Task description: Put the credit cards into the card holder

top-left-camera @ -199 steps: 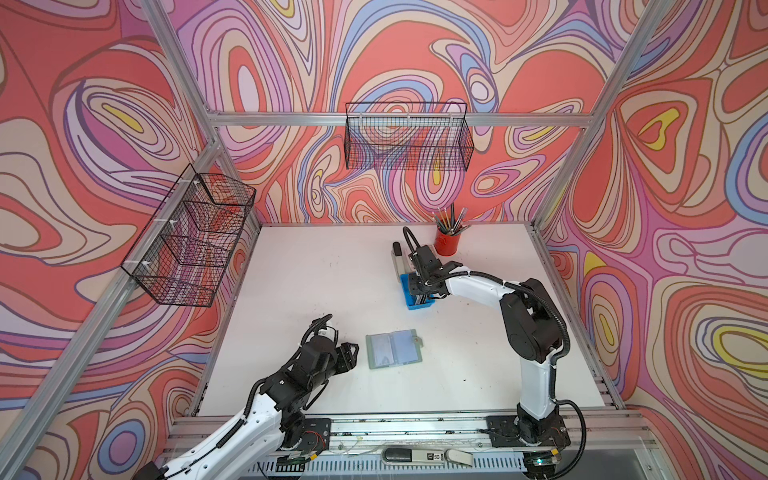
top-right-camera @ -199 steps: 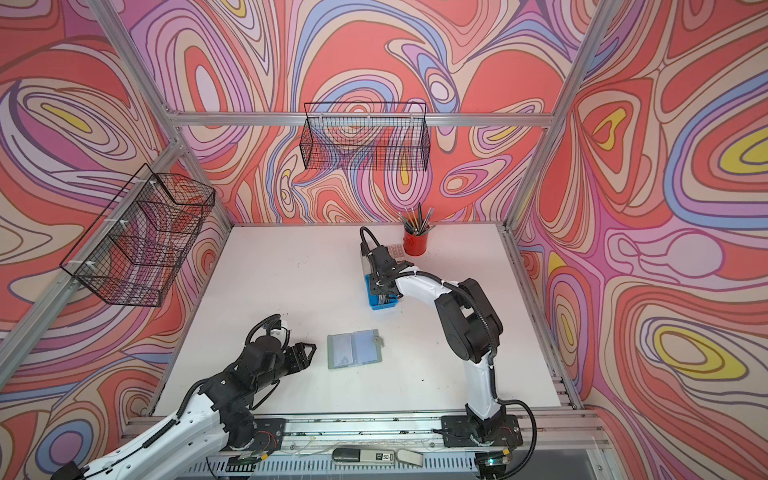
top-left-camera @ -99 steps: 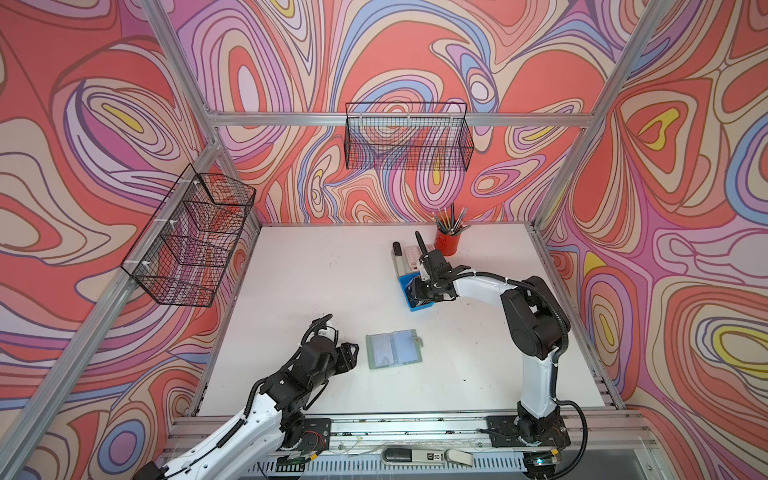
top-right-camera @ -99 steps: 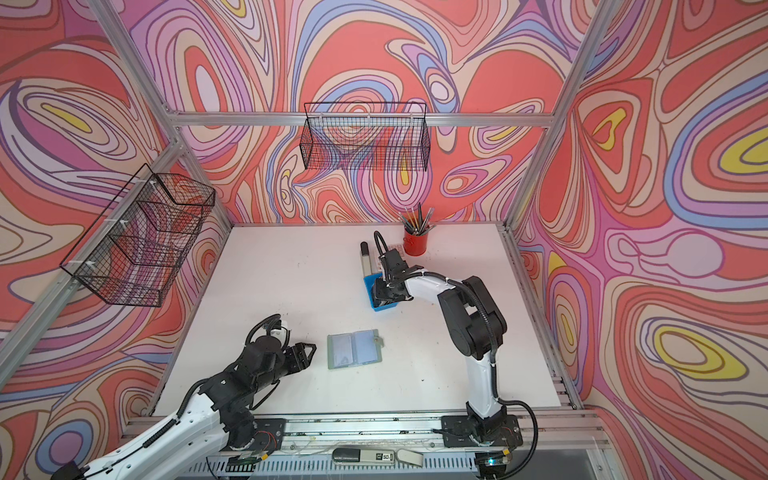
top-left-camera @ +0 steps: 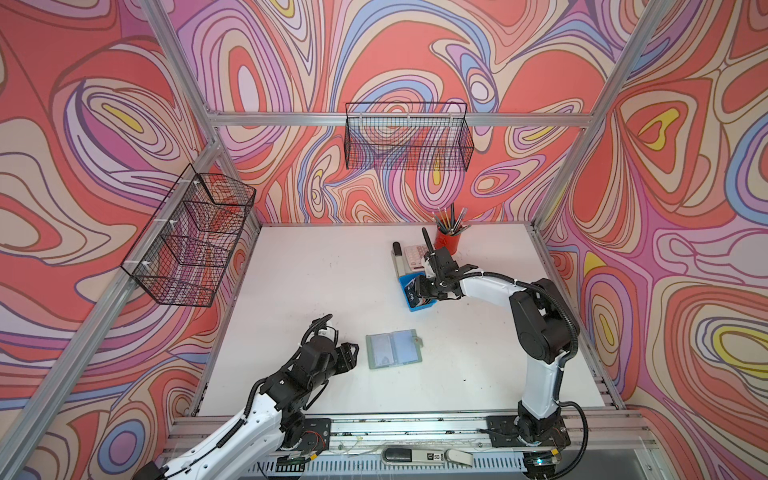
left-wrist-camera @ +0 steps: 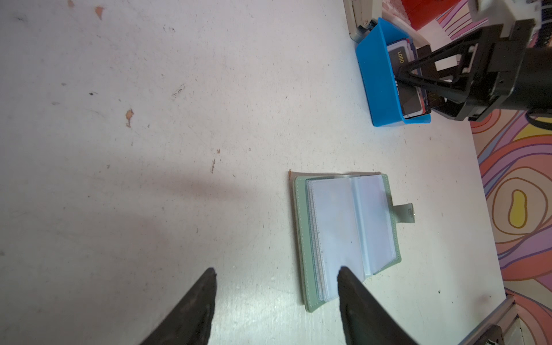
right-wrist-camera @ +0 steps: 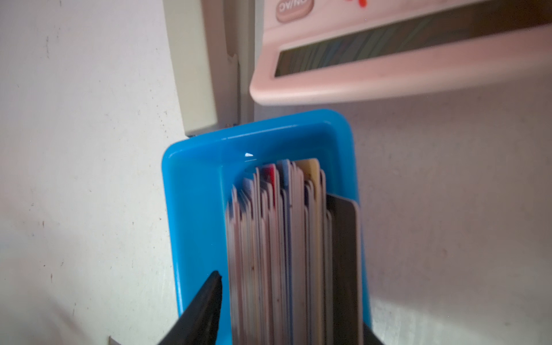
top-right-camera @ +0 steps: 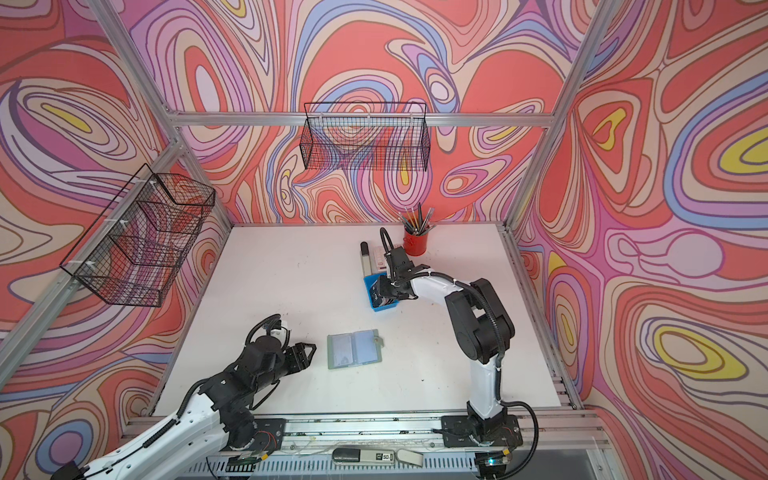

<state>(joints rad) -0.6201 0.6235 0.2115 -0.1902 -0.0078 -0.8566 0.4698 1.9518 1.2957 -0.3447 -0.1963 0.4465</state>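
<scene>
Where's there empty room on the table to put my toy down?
Bare table runs from the left wall to the calculator; more lies between card holder and right arm base. Crowded: blue tray, pencil cup, right claw.

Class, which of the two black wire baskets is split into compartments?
The side-wall basket, left in both top views, is divided into several sections; the back-wall basket is one long undivided trough.

gold "LOGO" on a dark card (left-wrist-camera: 399, 57) in the blue tray (left-wrist-camera: 377, 80), upside-down "ON/A…" on a calculator button (right-wrist-camera: 294, 7)
</scene>
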